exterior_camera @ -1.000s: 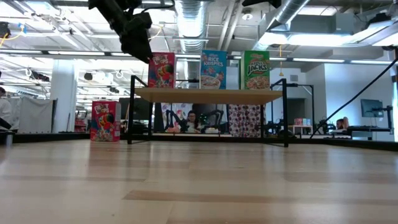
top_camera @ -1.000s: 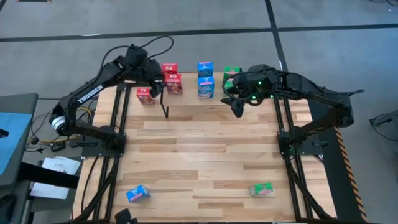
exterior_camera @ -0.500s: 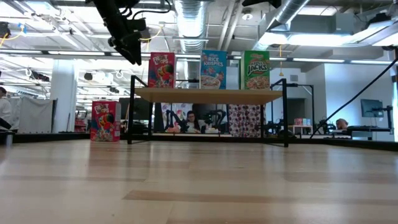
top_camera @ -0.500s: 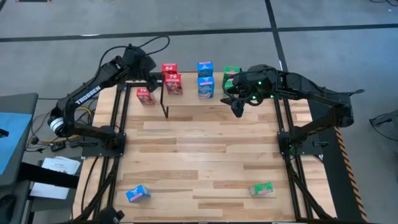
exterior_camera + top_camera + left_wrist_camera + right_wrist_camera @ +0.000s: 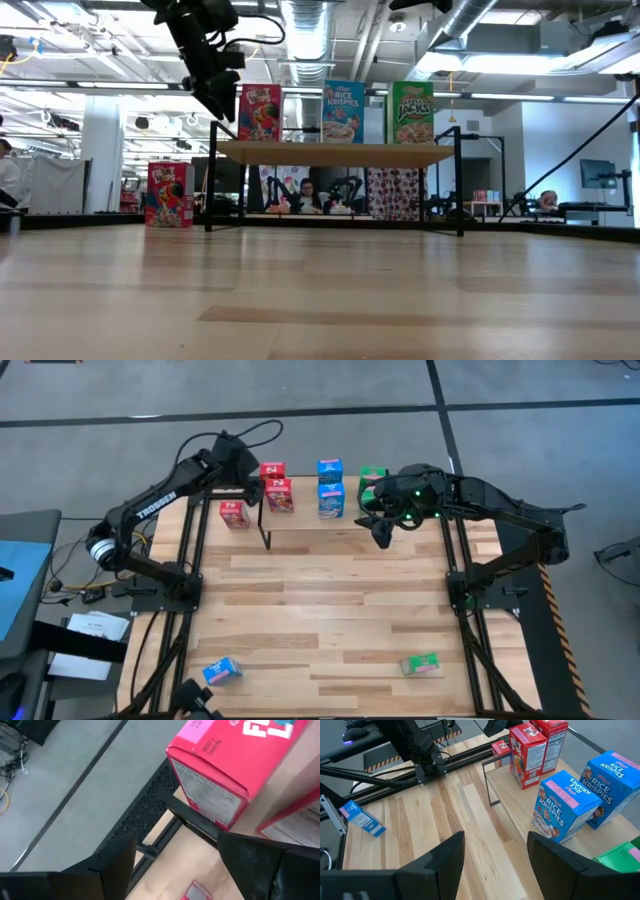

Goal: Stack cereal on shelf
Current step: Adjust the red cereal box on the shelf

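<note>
- The left gripper (image 5: pixel 243 477) hangs high at the far left of the table, just beside the two red boxes on the shelf (image 5: pixel 315 525). Its jaws stand apart with nothing between them; the left wrist view shows floor, table and red boxes beyond the gap.
- In my judgement it sits there because its next pick is close: one red box (image 5: pixel 235 513) stands on the tabletop (image 5: pixel 320 620) just left of the shelf, below the gripper.
- The right gripper (image 5: pixel 381 532) hovers over the right end of the shelf, near the green box (image 5: pixel 372 478). Its jaws are also parted and empty, seen clearly in the right wrist view.
- On the shelf the boxes stand upright in colour columns: two red (image 5: pixel 278 494) on the left, two blue (image 5: pixel 330 500) in the middle, green on the right. The order seems to sort by colour, fronts facing the near side.
- Two boxes lie flat at the near edge of the table, well apart: a blue one (image 5: pixel 221 671) at the left and a green one (image 5: pixel 420 664) at the right. They are not yet stacked.
- Hidden parts: the right arm covers much of the green column from above, but I can tell that two green boxes stand there. The low view shows only the front box of each column.
- Nine boxes are visible.
</note>
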Action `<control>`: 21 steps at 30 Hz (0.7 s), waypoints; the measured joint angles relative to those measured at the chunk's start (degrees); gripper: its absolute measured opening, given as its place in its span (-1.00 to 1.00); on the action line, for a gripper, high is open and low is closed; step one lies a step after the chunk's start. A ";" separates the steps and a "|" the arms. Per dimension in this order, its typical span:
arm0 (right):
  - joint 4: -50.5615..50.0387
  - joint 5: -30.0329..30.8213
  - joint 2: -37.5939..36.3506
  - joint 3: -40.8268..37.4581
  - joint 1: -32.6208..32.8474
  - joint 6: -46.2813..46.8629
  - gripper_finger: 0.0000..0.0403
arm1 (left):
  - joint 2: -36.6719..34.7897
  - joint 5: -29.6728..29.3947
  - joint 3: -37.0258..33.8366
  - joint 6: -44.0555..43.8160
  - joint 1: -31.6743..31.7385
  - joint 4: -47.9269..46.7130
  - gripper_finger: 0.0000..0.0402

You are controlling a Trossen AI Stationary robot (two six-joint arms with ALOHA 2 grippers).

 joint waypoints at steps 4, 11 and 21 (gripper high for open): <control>-0.01 0.00 0.00 0.00 0.00 0.00 0.19 | 0.42 0.40 0.00 1.08 -0.25 1.96 0.33; -0.01 0.02 0.00 0.00 0.00 -0.02 0.19 | 0.90 2.04 0.00 1.56 -0.28 2.89 0.33; -0.01 0.07 0.00 0.00 0.00 -0.15 0.19 | 0.95 2.69 0.00 1.75 -0.28 3.96 0.33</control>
